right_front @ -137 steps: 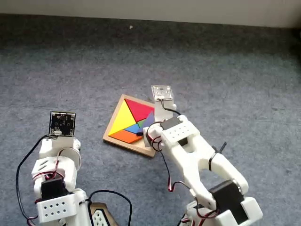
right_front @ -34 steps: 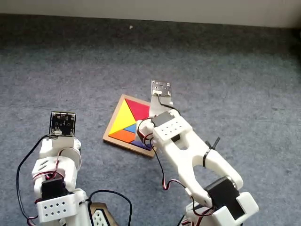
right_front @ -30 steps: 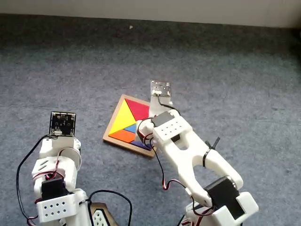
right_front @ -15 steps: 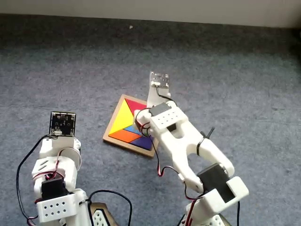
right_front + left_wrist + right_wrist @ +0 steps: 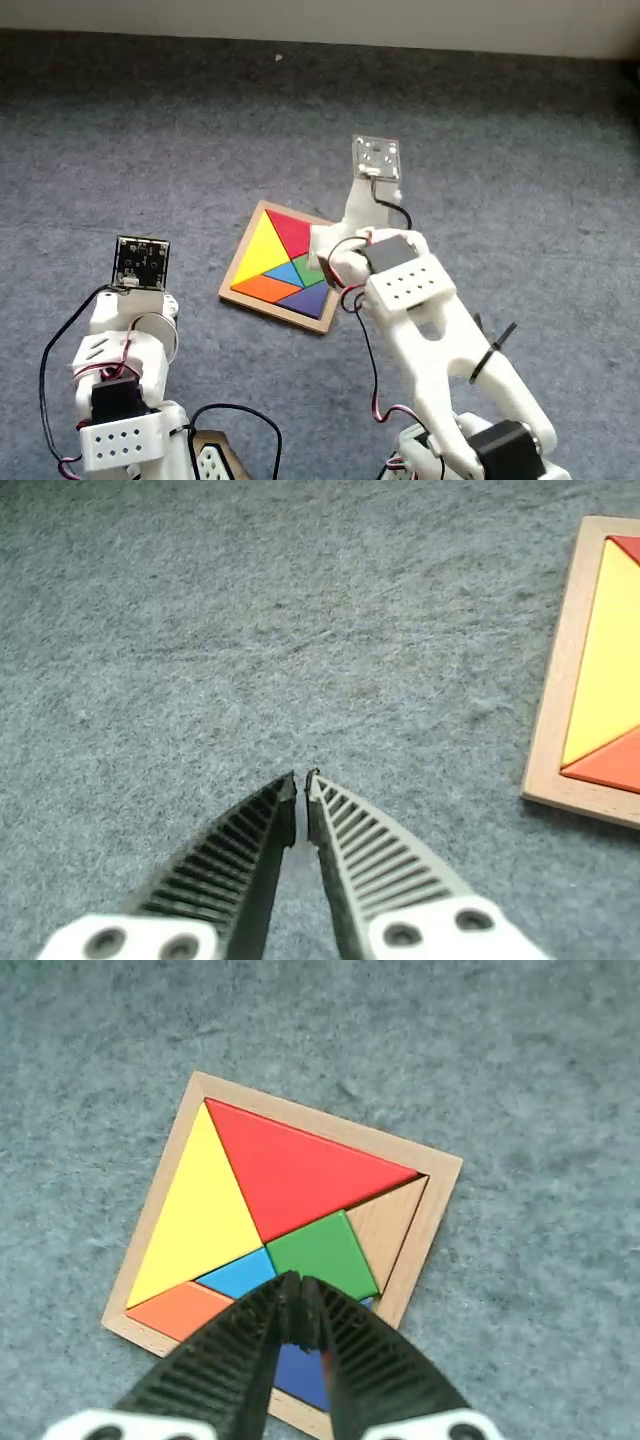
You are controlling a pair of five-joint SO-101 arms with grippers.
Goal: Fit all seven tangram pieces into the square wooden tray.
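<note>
The square wooden tray point(image 5: 243, 248) lies mid-carpet and holds a yellow triangle point(image 5: 260, 255), a red triangle point(image 5: 293, 232), a green square point(image 5: 312, 270), a small blue triangle point(image 5: 288, 272), an orange piece point(image 5: 262, 290) and a purple piece point(image 5: 308, 297). In the right wrist view, a triangular patch of plain wood shows beside the green square point(image 5: 322, 1253). My right gripper point(image 5: 300, 1280) hangs shut and empty over the tray point(image 5: 330, 1128), above where green, blue and purple meet. My left gripper point(image 5: 300, 777) is shut over bare carpet, apart from the tray's rim point(image 5: 562, 680).
Grey carpet surrounds the tray on all sides. The right arm's body point(image 5: 410, 285) overhangs the tray's right edge. The left arm point(image 5: 125, 340) stands at the near left. A pale wall strip point(image 5: 320, 15) runs along the far edge.
The right arm has risen a little, uncovering the green square. The purple piece, earlier tilted under its gripper, lies flat in the near corner. The left arm shifted slightly.
</note>
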